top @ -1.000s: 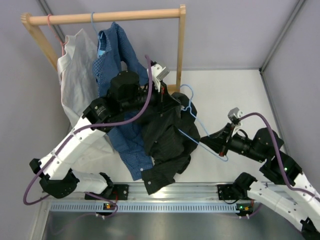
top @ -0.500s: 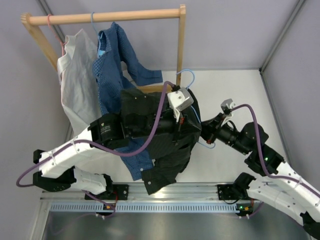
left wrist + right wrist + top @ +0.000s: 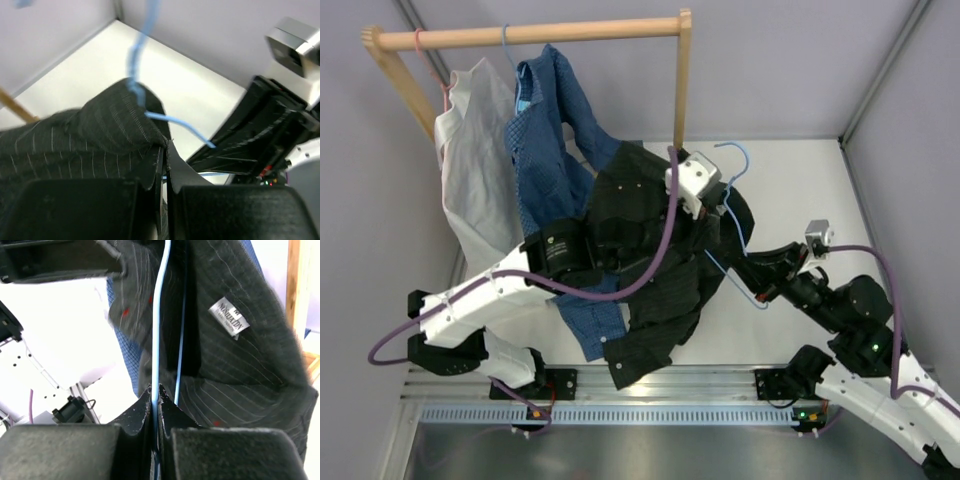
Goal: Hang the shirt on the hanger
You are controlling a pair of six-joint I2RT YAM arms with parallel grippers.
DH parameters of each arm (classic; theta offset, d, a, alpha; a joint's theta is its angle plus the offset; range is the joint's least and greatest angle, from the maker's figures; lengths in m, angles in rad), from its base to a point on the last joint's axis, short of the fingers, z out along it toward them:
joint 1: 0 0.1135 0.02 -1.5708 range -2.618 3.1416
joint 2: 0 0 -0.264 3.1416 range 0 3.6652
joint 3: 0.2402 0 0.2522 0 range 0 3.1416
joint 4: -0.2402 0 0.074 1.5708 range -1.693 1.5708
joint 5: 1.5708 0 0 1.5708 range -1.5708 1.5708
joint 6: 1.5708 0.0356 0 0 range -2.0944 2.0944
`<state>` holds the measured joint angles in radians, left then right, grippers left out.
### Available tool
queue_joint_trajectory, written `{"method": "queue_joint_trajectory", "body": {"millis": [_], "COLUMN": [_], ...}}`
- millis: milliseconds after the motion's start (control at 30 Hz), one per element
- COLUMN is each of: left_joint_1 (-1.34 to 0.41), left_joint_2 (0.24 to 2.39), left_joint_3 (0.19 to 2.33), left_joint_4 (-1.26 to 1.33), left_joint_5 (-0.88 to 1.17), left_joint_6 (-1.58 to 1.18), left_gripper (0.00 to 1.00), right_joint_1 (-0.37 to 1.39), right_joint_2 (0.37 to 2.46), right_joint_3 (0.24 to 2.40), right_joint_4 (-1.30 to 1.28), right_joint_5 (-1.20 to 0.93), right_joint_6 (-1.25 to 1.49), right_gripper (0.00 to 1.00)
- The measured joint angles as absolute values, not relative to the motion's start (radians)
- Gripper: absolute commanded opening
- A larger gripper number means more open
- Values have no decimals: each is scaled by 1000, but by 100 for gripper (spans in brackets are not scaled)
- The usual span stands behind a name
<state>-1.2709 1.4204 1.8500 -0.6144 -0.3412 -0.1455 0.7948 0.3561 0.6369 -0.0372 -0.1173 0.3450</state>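
Observation:
The black pinstriped shirt (image 3: 650, 260) hangs lifted over the table, its lower part drooping toward the front rail. My left gripper (image 3: 717, 220) is shut on a fold of the shirt (image 3: 115, 125) at its upper right. The light-blue wire hanger (image 3: 734, 148) passes through the cloth there, with its hook sticking out above. In the left wrist view the hanger (image 3: 137, 75) comes out of the fabric just past my left gripper (image 3: 165, 146). My right gripper (image 3: 758, 284) is shut on the hanger's lower wire (image 3: 159, 325), below the shirt's (image 3: 250, 365) labelled inside.
A wooden clothes rack (image 3: 530, 33) stands at the back left. A pale grey shirt (image 3: 470, 170) and a blue patterned shirt (image 3: 545, 130) hang on it, beside a pink hanger (image 3: 420, 40). The rack's upright post (image 3: 682, 90) is just behind the left gripper. Walls close in on both sides.
The left arm has carried the shirt's top to the right. The hanger's hook went with it. The right arm has drawn back to the right, still on the wire.

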Motion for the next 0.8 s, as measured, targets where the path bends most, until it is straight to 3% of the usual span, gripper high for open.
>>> {"method": "queue_joint_trajectory", "body": {"millis": [467,500,600,633,800], "left_joint_1": [-1267,-1267,-1268,-1269,-1273], "left_joint_2": [1437,1431,1424,1424,1426], "left_joint_3": [1857,1858,1871,1881,1950], "left_joint_4": [-633,-633,-643,-648,-671], "left_joint_5": [-59,-60,-56,-51,-38], "left_joint_6": [-49,-48,-32,-25,20], "left_gripper": [0,4,82,98,98], "right_joint_1": [795,795,795,795,795], "right_joint_2": [349,337,300,289,274], "right_joint_3": [589,579,527,506,442], "right_joint_4": [36,43,94,116,173], "right_joint_5": [-90,-86,-76,-75,-70], "right_joint_6": [358,362,379,388,413], "right_gripper": [0,0,0,0,0]}}
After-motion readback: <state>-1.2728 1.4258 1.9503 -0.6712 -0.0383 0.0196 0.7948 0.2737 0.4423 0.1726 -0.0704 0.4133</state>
